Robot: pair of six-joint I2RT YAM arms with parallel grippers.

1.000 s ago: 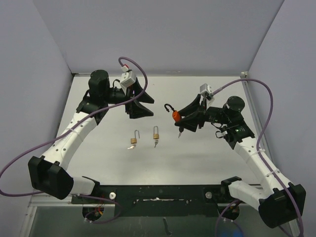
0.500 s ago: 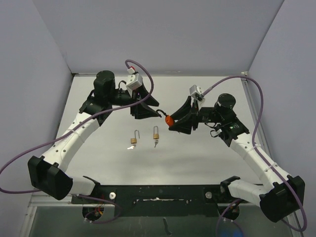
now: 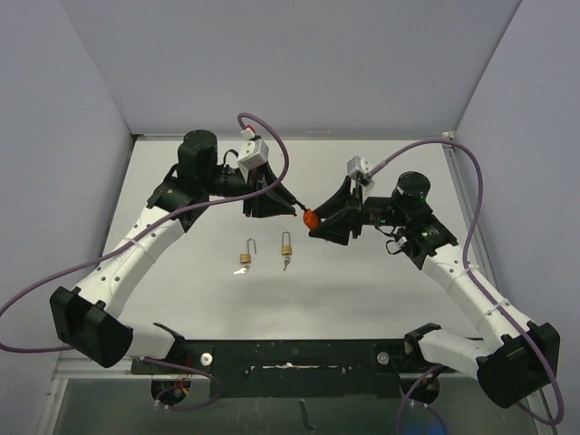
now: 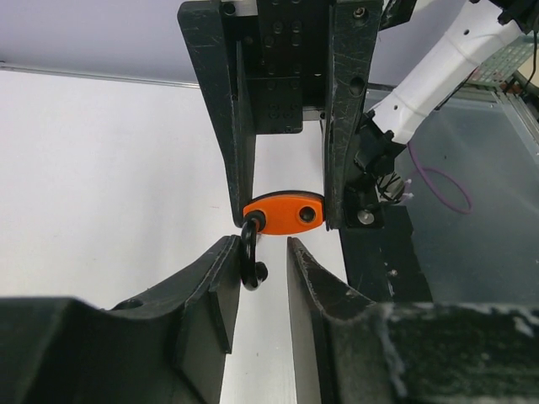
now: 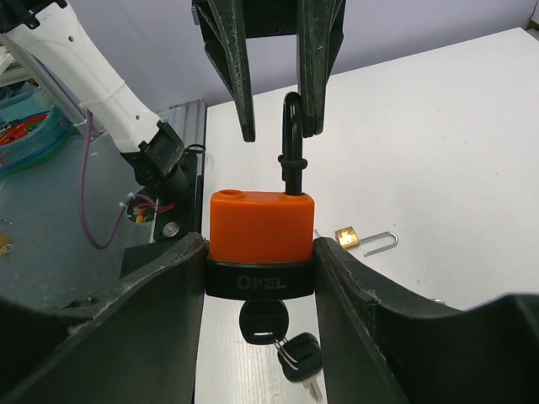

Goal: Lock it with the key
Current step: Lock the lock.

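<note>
Closer now, the left gripper (image 4: 259, 252) is spread around the black loop (image 5: 291, 135) of the orange lock (image 5: 261, 223). The right gripper (image 5: 259, 252) squeezes the lock, key (image 5: 299, 353) hanging below.

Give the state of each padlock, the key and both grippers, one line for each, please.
Orange padlock: unlocked, shackle out of one hole.
Key: inserted in the orange padlock's underside.
Right gripper: shut on the orange padlock.
Left gripper: open around the shackle, not clamped.
Left brass padlock: shackle open, lying on the table.
Right brass padlock: on the table; shackle too small to judge.
</note>
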